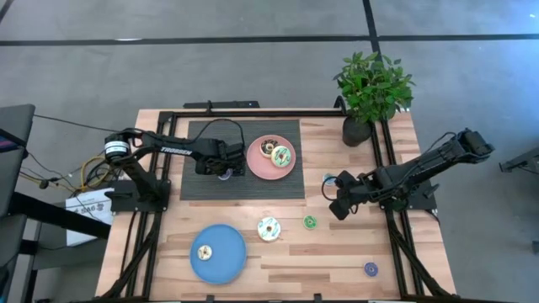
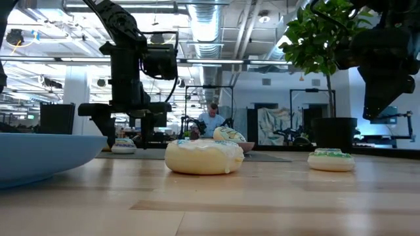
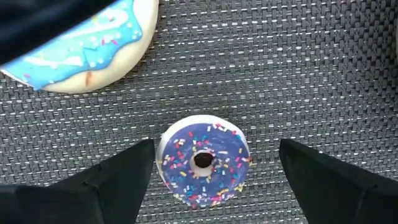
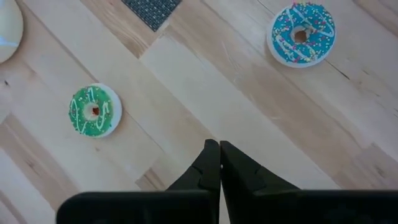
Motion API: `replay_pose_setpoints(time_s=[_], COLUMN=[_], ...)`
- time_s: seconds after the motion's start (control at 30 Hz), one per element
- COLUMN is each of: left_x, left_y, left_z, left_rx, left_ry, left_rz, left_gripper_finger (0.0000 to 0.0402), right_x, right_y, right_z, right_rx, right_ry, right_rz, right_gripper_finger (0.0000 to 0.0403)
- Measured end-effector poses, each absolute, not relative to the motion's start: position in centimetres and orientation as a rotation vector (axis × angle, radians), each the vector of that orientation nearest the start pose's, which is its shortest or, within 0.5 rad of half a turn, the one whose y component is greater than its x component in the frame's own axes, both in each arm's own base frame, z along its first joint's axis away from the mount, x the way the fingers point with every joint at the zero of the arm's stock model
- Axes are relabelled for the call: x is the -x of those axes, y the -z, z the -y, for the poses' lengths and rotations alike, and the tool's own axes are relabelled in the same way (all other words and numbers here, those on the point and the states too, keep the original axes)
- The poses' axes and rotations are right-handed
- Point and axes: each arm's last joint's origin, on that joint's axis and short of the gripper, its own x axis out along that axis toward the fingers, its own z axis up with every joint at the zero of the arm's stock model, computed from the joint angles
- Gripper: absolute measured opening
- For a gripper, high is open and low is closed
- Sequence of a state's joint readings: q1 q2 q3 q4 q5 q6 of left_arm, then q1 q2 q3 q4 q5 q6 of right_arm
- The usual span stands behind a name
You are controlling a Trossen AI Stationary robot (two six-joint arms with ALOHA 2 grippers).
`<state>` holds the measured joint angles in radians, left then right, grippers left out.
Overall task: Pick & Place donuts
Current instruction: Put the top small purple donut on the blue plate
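High view: left gripper (image 1: pixel 224 172) hangs over the dark mat (image 1: pixel 202 187), just left of the pink plate (image 1: pixel 255 163), which already carries two donuts (image 1: pixel 275 151); the blue plate (image 1: pixel 227 262) at the near edge carries one (image 1: pixel 204 252), and others lie loose on the wood table (image 1: pixel 354 252), so sorting appears part done. The right gripper (image 1: pixel 336 202) waits over the table's right half. Low view: a pale, glossy donut (image 2: pixel 203 157) sits in front on the planks, a smaller green-iced one (image 2: pixel 331 159) to its right. Left wrist view: the fingers (image 3: pixel 112 180) stand wide apart on either side of a small purple donut (image 3: pixel 203 159), not touching it, seemingly placed to close on it; its sprinkled icing is smooth against the woven, ribbed mat, and a larger light-blue donut (image 3: pixel 93 43) lies near it. Right wrist view: the fingers (image 4: pixel 208 167) are pressed together, holding nothing, above a green donut (image 4: pixel 94 110) and a teal one (image 4: pixel 302 33) on bare wood.
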<state>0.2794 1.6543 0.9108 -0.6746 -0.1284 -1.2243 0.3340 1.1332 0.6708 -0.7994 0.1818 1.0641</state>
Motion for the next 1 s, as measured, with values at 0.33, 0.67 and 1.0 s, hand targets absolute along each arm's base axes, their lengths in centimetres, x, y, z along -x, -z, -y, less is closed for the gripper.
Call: replay_pose_setpoints(time_s=[0.33,0.67,1.0], left_x=[-26.46,-26.33,-26.38], left_y=[-14.93,-14.93,-14.93], left_z=[-7.94,-7.99,-7.85], left_rx=[1.092,1.067,1.059], left_ry=[-1.162,-1.185,-1.184], left_rz=[-1.059,-1.056,-1.055], left_gripper_finger=[0.0300,0.0284,0.0284], right_x=[-17.50,-17.50,-17.50], right_y=[-19.54,-19.54,-19.54], right_z=[-5.52,-5.52,-5.52], right_rx=[-0.605,-0.605,-0.605], right_ry=[0.513,0.513,0.513], right_rz=[-1.134,-1.133,-1.133], right_gripper_finger=[0.0001,0.0001,0.0001])
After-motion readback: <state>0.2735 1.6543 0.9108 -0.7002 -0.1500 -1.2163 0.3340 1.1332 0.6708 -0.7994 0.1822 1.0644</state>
